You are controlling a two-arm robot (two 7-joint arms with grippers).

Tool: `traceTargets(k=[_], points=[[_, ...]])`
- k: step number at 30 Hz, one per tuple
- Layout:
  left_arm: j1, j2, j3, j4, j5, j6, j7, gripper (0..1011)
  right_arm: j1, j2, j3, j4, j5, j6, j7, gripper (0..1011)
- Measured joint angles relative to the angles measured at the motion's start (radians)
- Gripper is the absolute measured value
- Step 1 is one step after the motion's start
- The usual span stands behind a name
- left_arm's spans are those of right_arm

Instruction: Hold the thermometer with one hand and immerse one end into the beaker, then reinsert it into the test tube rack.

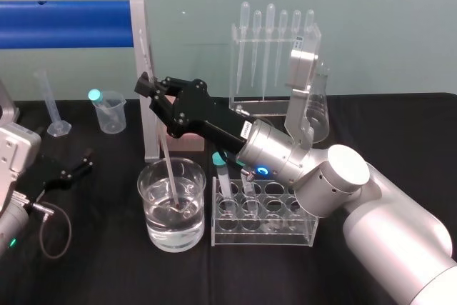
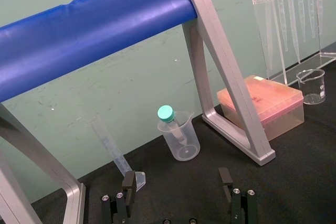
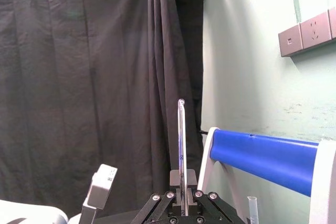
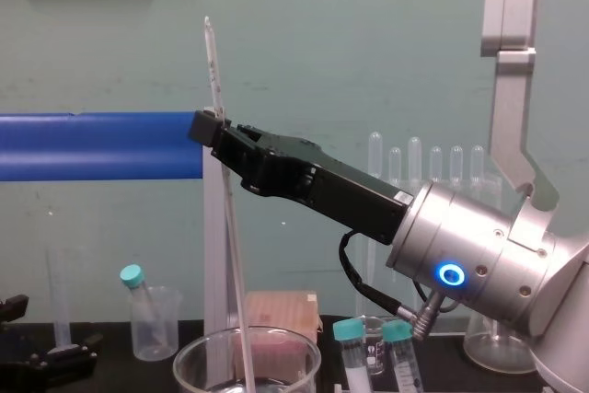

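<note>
The thermometer [image 4: 213,71] stands nearly upright, leaning slightly, with its lower end down inside the beaker [image 1: 151,212] and in the clear liquid there, while its upper end rises well above the right gripper [image 4: 208,124]. That black claw is clamped shut on the rod partway up its length, reaching in above the beaker from the right on its silver wrist with the blue ring. The beaker sits on the black table [image 1: 107,262], just left of the test tube rack [image 1: 264,239] with its teal-capped tubes, and the left gripper [image 2: 176,178] lies idle low over the table's left side with its fingers spread apart.
</note>
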Motion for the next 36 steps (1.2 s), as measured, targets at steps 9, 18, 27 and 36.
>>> traceTargets(k=[9,18,27,36], points=[[0.0,0.0,0.0,0.0,0.0,0.0,0.0,1008,0.0,0.0,0.0,0.0,0.0,0.0,0.0,56],[0.0,0.0,0.0,0.0,0.0,0.0,0.0,1008,0.0,0.0,0.0,0.0,0.0,0.0,0.0,57],[0.0,0.0,0.0,0.0,0.0,0.0,0.0,1008,0.0,0.0,0.0,0.0,0.0,0.0,0.0,57],[0.0,0.0,0.0,0.0,0.0,0.0,0.0,1008,0.0,0.0,0.0,0.0,0.0,0.0,0.0,57]])
